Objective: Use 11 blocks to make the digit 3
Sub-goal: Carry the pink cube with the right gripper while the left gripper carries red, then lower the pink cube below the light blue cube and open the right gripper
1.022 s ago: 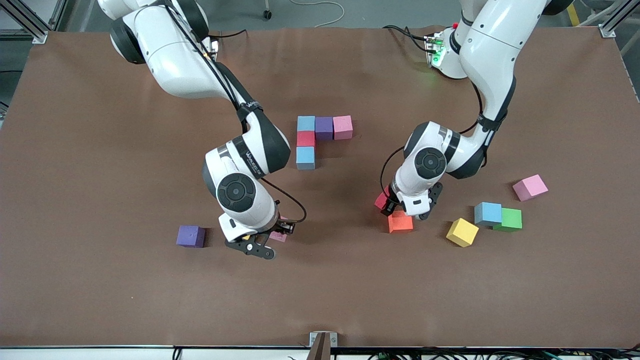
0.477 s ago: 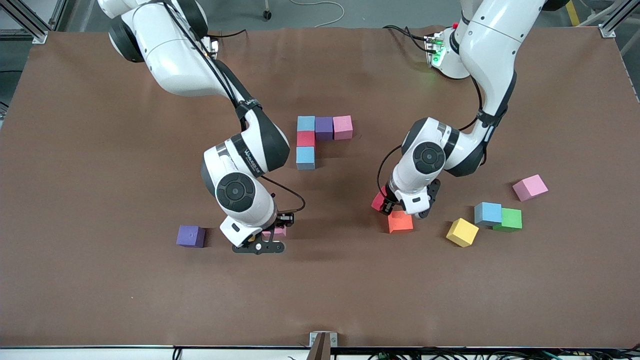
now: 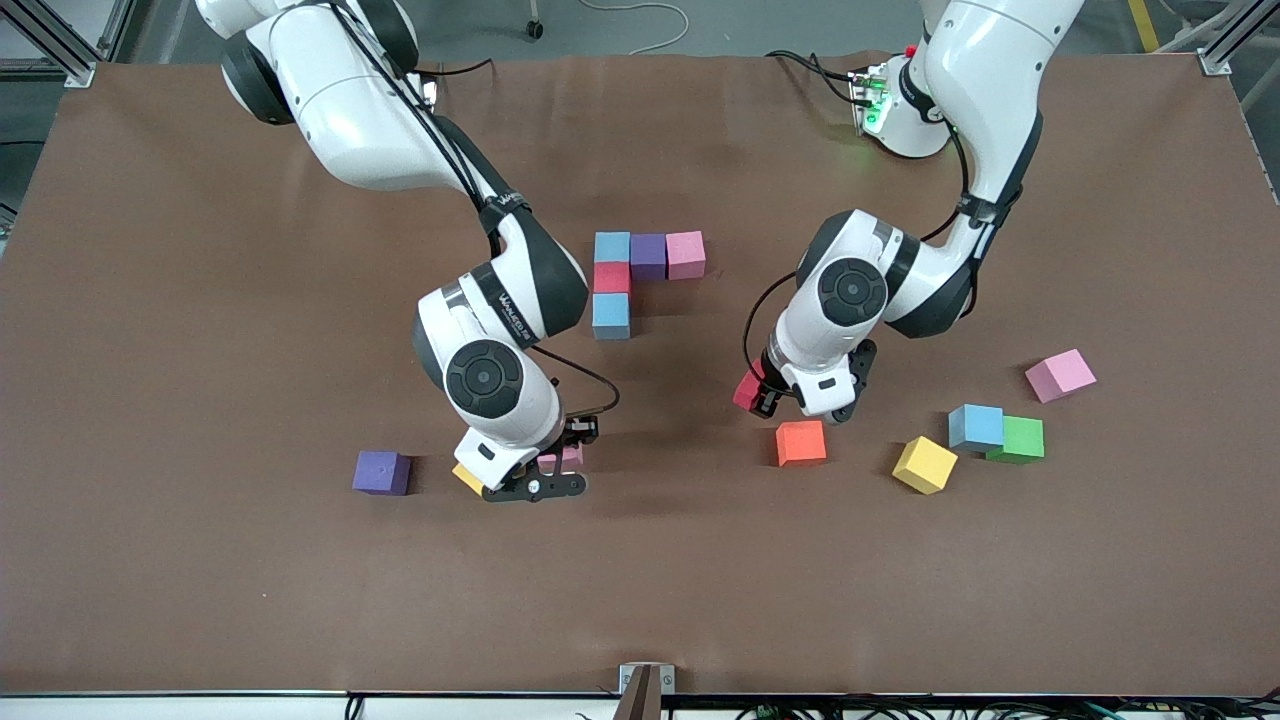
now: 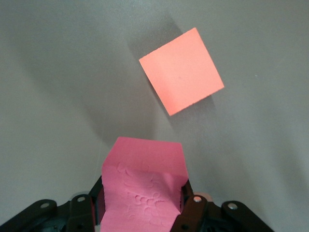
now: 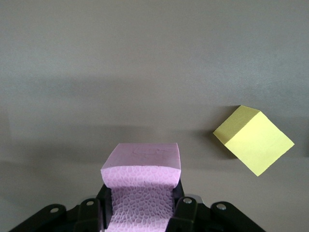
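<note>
Two white robot arms are reaching over a brown counter (image 3: 180,600) scattered with small foam cubes.

The left tool (image 3: 768,397) is hanging well above the counter, its fingers pinching a red cube (image 3: 748,390) (the left wrist view shows the same cube (image 4: 143,191) clamped between the black fingers). Just beside that tool, on the counter below it, an orange cube (image 3: 801,442) is lying on its own, apart from the held one. Farther out toward the left arm's end of the counter a yellow cube (image 3: 925,464) is sitting tilted, then a blue cube (image 3: 976,427) touching a green cube (image 3: 1021,438), and a pink cube (image 3: 1060,375) is resting well apart from them.

The right tool (image 3: 548,470) is hanging high over the counter, its fingers pinching a pink cube (image 3: 560,458) (clear in the right wrist view (image 5: 142,186)). A second yellow cube (image 3: 467,477) is lying just beside this tool, partly hidden by the wrist. A purple cube (image 3: 382,472) is sitting near it, toward the right arm's end of the counter.

Between the two arms, nearer the bases than either tool, the started digit (image 3: 640,275) is lying: blue (image 3: 612,246), purple (image 3: 648,253) and pink (image 3: 686,253) cubes touching in a row, with a red cube (image 3: 612,277) and another blue cube (image 3: 611,314) running down from the blue end.
</note>
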You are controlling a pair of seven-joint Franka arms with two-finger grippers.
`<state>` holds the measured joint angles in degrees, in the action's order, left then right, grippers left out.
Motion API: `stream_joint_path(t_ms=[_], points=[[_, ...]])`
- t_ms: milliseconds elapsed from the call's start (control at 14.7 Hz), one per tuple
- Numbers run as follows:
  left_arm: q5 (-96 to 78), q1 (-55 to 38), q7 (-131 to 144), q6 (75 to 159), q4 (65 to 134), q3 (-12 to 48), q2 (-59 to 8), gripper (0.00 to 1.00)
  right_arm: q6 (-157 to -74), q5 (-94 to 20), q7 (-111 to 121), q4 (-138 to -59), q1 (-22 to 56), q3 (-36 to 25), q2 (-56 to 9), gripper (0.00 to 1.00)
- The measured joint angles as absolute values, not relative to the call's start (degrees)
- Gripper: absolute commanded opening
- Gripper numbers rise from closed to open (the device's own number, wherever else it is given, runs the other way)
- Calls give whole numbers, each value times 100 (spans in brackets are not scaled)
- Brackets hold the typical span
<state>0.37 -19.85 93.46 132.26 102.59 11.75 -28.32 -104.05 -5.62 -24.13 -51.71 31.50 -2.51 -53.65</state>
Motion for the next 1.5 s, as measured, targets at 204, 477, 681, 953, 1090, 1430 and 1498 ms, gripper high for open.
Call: stream_joint_path(t_ms=[204, 477, 681, 953, 1090, 1430, 1498], points=[[37, -1985, 9347, 13150, 10206, 1182, -2809, 51, -10545, -564, -2393, -5282, 3182, -227, -5363, 0], [37, -1977, 9347, 13148, 10204, 1181, -2809, 51, -11291, -620, -2403, -6235, 3500, -192, -5102, 0], [37, -1979, 9347, 13147, 10202, 1181, -2810, 51, -12257, -759, -2440, -7750, 3761, -190, -4411, 0], [37, -1985, 9347, 13141, 10202, 1182, -2815, 51, -12644, -771, -2913, -9074, 4081, -186, -3694, 0], [37, -1987, 9347, 13119, 10202, 1183, -2819, 51, -12753, -771, -3074, -9288, 4172, -186, -3591, 0], [37, -1990, 9347, 13105, 10202, 1185, -2829, 51, -13108, -771, -3227, -9554, 4188, -198, -3582, 0], [37, -1992, 9347, 13102, 10202, 1185, -2830, 51, -13144, -771, -3328, -9567, 4190, -196, -3582, 0]])
